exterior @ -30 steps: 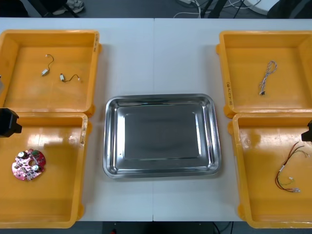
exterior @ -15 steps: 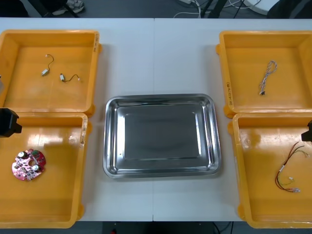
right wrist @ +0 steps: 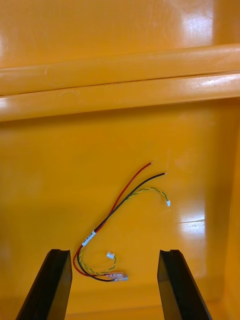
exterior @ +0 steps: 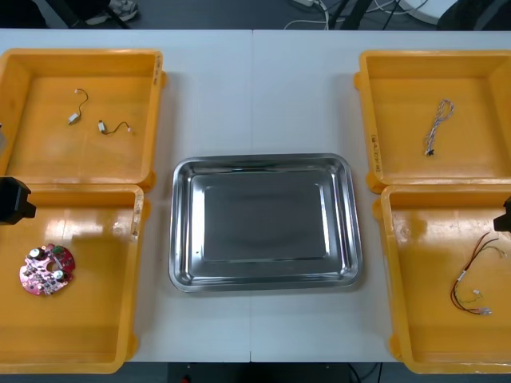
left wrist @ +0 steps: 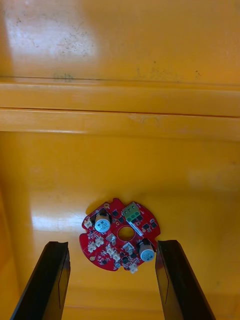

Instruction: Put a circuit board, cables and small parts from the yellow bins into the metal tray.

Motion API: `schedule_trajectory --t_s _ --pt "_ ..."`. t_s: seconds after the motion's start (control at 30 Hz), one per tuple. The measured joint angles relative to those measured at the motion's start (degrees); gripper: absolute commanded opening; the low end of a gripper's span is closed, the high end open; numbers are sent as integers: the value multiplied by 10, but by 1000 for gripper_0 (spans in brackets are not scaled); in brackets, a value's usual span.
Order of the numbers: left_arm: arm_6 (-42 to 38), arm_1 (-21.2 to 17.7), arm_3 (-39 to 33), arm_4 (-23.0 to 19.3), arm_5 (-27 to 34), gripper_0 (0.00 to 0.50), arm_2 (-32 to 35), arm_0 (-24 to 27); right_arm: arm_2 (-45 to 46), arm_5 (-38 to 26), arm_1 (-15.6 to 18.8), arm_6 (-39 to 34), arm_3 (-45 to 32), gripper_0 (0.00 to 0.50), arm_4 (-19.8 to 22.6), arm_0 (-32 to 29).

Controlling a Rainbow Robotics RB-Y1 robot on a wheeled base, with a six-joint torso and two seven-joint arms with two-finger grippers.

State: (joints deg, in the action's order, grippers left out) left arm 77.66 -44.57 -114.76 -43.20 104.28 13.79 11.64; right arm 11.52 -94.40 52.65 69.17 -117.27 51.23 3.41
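Observation:
The metal tray (exterior: 185, 239) lies bare at the table's centre. A round red circuit board (exterior: 47, 270) (left wrist: 121, 235) rests in the near left yellow bin (exterior: 96, 335); my left gripper (left wrist: 111, 282) hangs open above it, the board just beyond its fingertips. In the front view that arm (exterior: 13, 199) is at the left edge. A red, black and yellow cable (exterior: 473, 281) (right wrist: 118, 230) lies in the near right yellow bin (exterior: 431, 335). My right gripper (right wrist: 113, 285) is open over it, the cable's near end between the fingers.
The far left yellow bin (exterior: 32, 152) holds two small metal parts with short leads (exterior: 77, 107) (exterior: 114, 127). A twisted blue and white cable (exterior: 437, 124) lies in the far right yellow bin (exterior: 471, 163). Bin walls (right wrist: 120, 85) (left wrist: 120, 107) rise beyond each gripper.

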Motion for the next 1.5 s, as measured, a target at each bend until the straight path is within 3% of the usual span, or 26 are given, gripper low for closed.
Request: schedule_trajectory --t_s 1.5 --pt "0 0 0 0 0 500 0 0 0 0 0 0 0 500 0 0"
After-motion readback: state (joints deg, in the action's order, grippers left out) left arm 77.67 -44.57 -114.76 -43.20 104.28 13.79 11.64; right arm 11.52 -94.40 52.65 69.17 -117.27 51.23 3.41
